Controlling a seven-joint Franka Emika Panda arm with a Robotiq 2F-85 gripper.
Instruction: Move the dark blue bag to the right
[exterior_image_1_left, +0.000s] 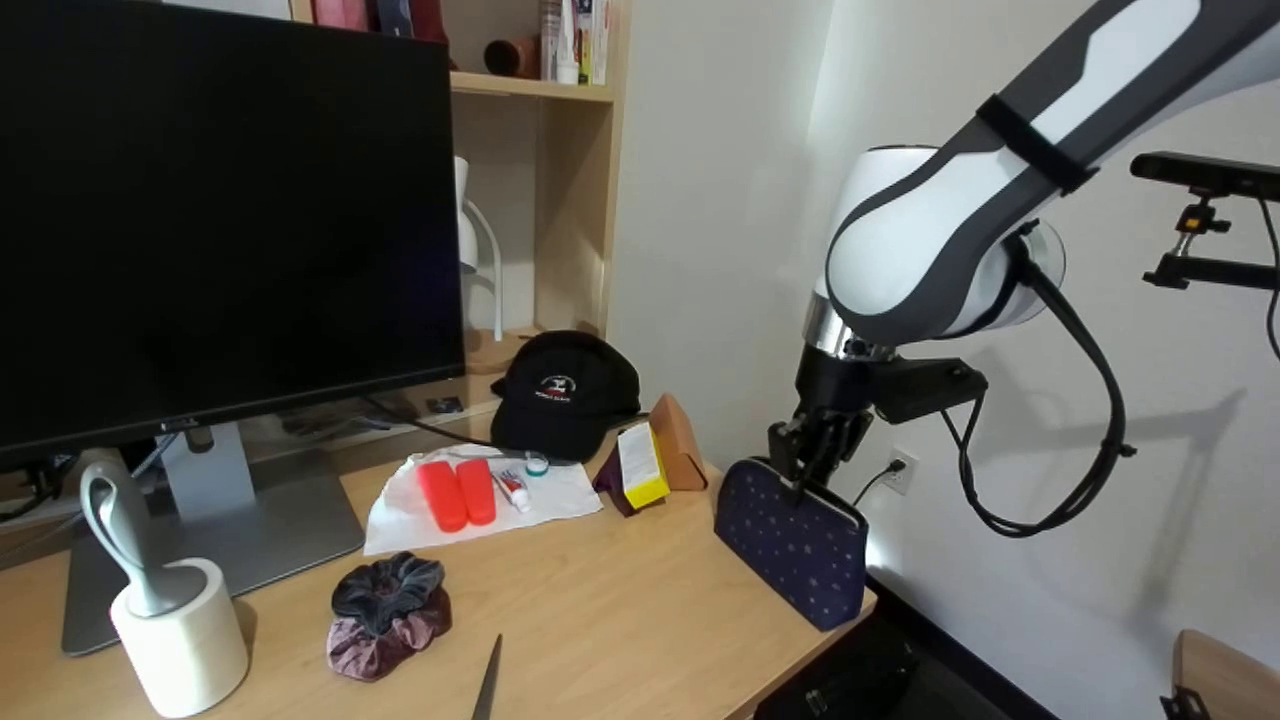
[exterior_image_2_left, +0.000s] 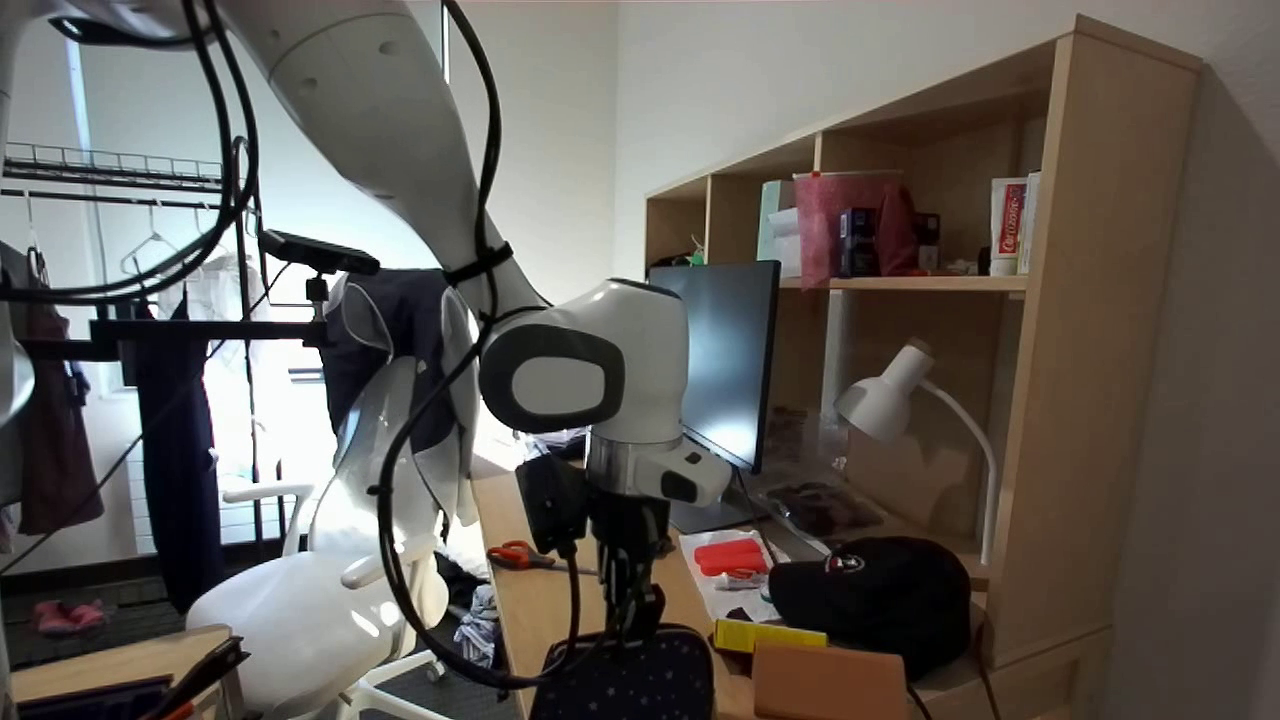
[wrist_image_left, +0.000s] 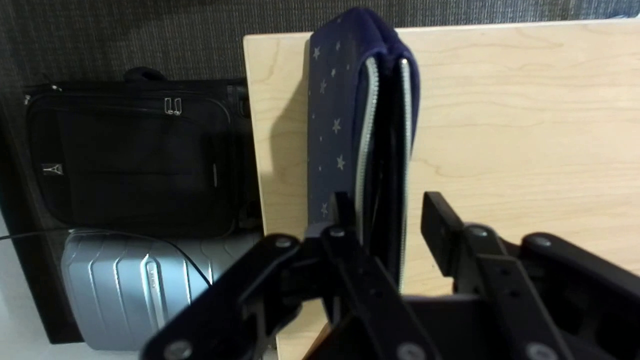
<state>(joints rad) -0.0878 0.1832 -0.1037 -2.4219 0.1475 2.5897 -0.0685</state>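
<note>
The dark blue star-print zip pouch (exterior_image_2_left: 650, 680), its lower part cut off in an exterior view, stands upright near the end of the desk (wrist_image_left: 525, 125). It gapes unzipped, the inside too dark to make out. The gripper (wrist_image_left: 391, 212) is partly open, one finger over the starred side, the other just past the opposite side; contact is unclear. Beyond the desk's end, the gripper partly hides a silver hard-shell suitcase (wrist_image_left: 120, 295) beside a closed black suitcase (wrist_image_left: 130, 165). The hutch (exterior_image_2_left: 1120, 350) holds a pink bag (exterior_image_2_left: 835, 200), contents unclear.
</note>
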